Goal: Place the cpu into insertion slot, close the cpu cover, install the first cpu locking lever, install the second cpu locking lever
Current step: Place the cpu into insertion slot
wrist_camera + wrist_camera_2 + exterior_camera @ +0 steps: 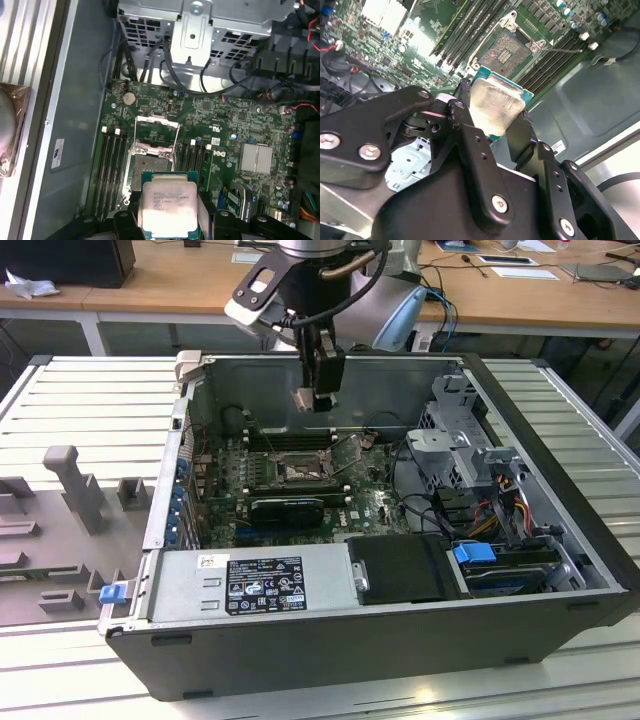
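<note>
My gripper is shut on the cpu, a pale silvery square chip held by its edges between the two black fingers. In both wrist views the cpu hangs in the air above the green motherboard. The insertion slot lies bare below and just ahead of the chip, with no chip in it. The cpu cover, a thin grey metal frame, stands swung open at the slot's far side. A thin wire lever sticks out beside the slot.
The open computer case walls in the board. Long black memory slots flank the socket. A metal drive cage with cables stands at the exterior view's right, a power supply along the front. A grey fixture lies outside the case.
</note>
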Robot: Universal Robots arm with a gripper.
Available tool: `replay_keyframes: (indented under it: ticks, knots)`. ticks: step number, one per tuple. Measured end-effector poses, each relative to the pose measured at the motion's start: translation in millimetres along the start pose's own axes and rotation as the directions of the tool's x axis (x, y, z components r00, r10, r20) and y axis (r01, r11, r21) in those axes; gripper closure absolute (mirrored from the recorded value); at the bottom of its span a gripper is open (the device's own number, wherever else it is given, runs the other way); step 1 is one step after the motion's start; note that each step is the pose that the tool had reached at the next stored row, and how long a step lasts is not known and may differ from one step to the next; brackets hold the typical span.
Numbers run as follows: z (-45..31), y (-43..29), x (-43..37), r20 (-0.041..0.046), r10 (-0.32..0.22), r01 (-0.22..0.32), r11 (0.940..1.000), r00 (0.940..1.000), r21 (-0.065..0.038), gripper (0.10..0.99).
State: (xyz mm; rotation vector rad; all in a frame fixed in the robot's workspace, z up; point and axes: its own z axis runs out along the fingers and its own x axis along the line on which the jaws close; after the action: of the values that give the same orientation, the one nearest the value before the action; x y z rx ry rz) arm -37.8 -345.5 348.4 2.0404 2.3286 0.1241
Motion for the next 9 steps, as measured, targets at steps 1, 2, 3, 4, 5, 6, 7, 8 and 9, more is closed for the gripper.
replay_keyframes:
  ticks: [1,2,3,4,5,6,7,8,9]
  knots:
    - [0.1,0.0,0.0,0.0008,0.009,-0.009,1.0,1.0,0.0,0.557]
    - [0.3,0.0,0.0,0.0016,0.019,-0.019,0.9998,0.9998,0.0,0.557]
    - [0.6,0.0,0.0,0.003,0.034,-0.034,0.9994,0.9994,-0.001,0.557]
    - [0.8,-0.1,0.0,0.0036,0.041,-0.041,0.9991,0.9991,-0.001,0.557]
    - [1.0,-0.1,0.0,0.0042,0.048,-0.048,0.9988,0.9988,-0.001,0.557]
    - [1.3,-0.1,0.0,0.0054,0.061,-0.061,0.9981,0.9981,-0.001,0.557]
    - [1.4,-0.1,0.0,0.006,0.067,-0.067,0.9977,0.9977,-0.002,0.557]
    - [1.5,-0.1,0.0,0.0065,0.074,-0.074,0.9972,0.9972,-0.002,0.557]
    - [1.7,-0.2,0.0,0.007,0.08,-0.08,0.9968,0.9968,-0.002,0.557]
